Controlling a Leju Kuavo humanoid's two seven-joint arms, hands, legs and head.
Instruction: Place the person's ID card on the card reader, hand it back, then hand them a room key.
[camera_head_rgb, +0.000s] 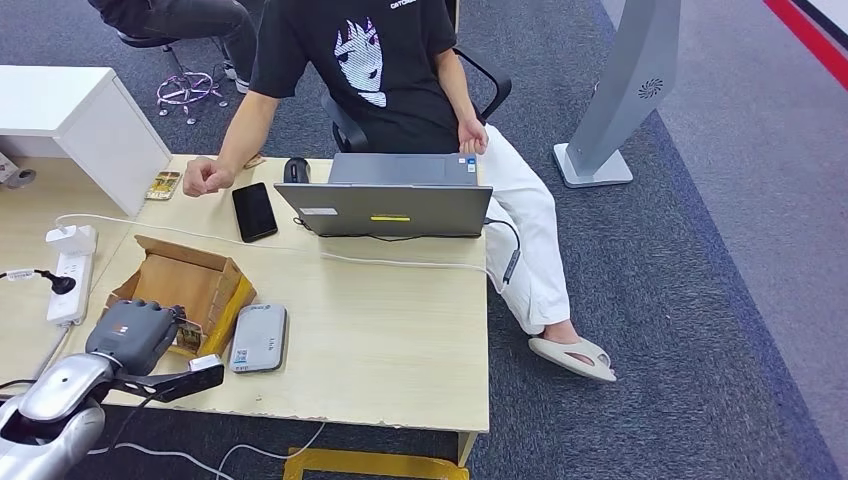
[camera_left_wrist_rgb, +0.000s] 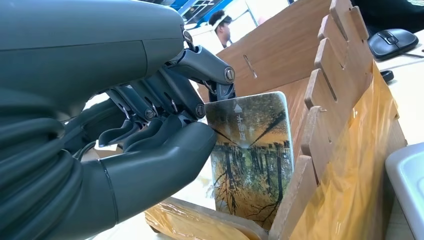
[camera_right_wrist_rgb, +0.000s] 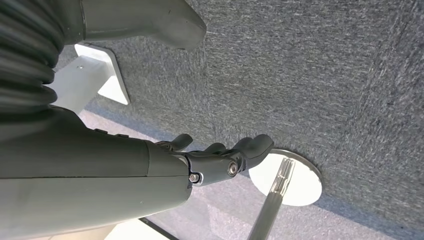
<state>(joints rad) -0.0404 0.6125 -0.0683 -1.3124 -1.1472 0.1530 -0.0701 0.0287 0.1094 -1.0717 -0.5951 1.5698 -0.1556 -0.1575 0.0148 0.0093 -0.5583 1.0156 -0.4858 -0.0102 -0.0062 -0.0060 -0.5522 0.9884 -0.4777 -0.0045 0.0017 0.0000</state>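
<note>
left hand (camera_left_wrist_rgb: 165, 125) pinches room key (camera_left_wrist_rgb: 250, 150) inside cardboard box (camera_head_rgb: 190, 280) | card reader (camera_head_rgb: 260, 338) beside | right hand (camera_right_wrist_rgb: 220, 160) empty, fingers loosely apart

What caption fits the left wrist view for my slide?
Left hand pinches a room key card with an autumn-tree print, standing in the slotted wooden box.

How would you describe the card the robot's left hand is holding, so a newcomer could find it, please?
On the light wooden desk, find the open wooden box beside the grey card reader. The left hand pinches a card standing inside it, the only one showing autumn trees.
</note>
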